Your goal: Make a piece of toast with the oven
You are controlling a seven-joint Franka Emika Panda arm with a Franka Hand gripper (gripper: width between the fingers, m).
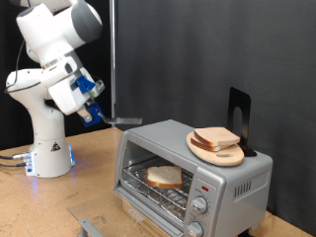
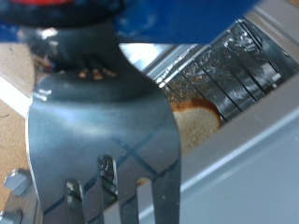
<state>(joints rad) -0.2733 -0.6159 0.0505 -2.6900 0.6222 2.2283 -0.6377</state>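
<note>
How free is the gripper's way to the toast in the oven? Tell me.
Probably free. The oven door looks open, the piece of toast lies on the rack, and the gripper, holding a spatula, hovers nearby with nothing between.

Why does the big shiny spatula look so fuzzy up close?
In the wrist view the spatula sits right against the lens, so it blurs and shows glare, while the piece of toast in the oven is a bit clearer. In the exterior view everything is evenly lit and sharper against a black backdrop.
</note>
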